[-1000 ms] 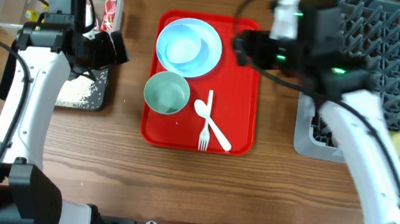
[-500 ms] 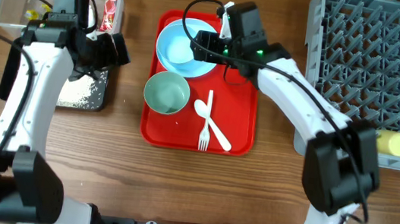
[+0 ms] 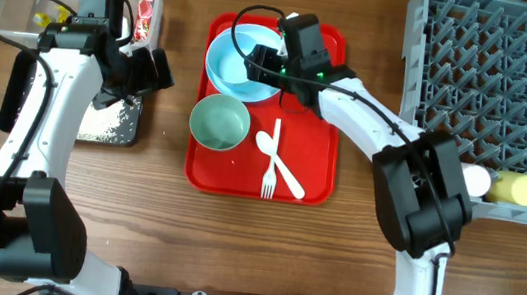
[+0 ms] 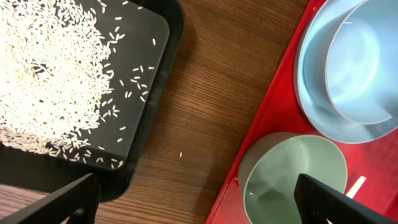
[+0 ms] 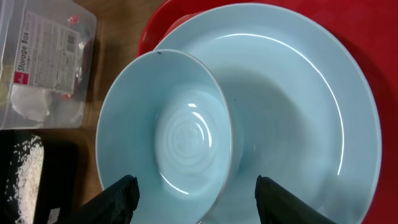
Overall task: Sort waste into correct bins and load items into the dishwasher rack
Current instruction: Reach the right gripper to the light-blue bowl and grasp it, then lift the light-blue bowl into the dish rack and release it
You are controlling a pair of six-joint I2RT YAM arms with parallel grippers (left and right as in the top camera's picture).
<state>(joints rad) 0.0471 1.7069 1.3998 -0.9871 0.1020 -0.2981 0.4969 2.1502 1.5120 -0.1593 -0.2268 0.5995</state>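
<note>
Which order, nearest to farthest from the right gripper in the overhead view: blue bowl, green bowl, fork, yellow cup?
1. Blue bowl, back of the red tray, at the right gripper.
2. Green bowl, tray's left side.
3. Fork, tray's front.
4. Yellow cup, at the rack front edge, far right.

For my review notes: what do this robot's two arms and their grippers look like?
The left arm and right arm have white, rounded link shells joined by black joints. Thin black cables loop loosely near each wrist. Small green lights glow on the right arm's wrist. The left gripper and right gripper have flat black fingers with no visible markings.
</note>
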